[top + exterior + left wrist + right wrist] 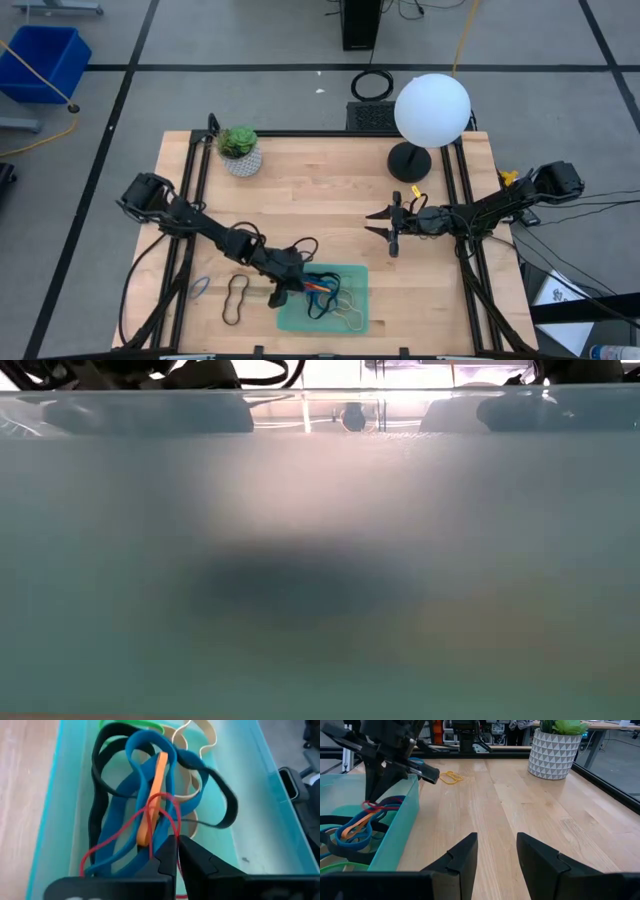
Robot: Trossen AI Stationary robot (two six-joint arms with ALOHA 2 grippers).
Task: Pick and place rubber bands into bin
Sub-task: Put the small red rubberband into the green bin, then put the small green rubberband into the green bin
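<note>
Left gripper [176,851] over the green bin [352,318], pinching a thin red band [159,806] (release pending). Next: let go, fetch bench bands [236,298]. Right gripper [392,228] idle, spread.

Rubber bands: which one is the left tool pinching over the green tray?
The thin red rubber band; it runs into the shut left tool, while the blue, orange and black bands lie loose beneath it.

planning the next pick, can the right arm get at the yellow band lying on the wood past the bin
Probably yes. The right gripper is open and faces the yellow band across bare table. But the left gripper, holding a red band over the bin, sits close beside that path.
</note>
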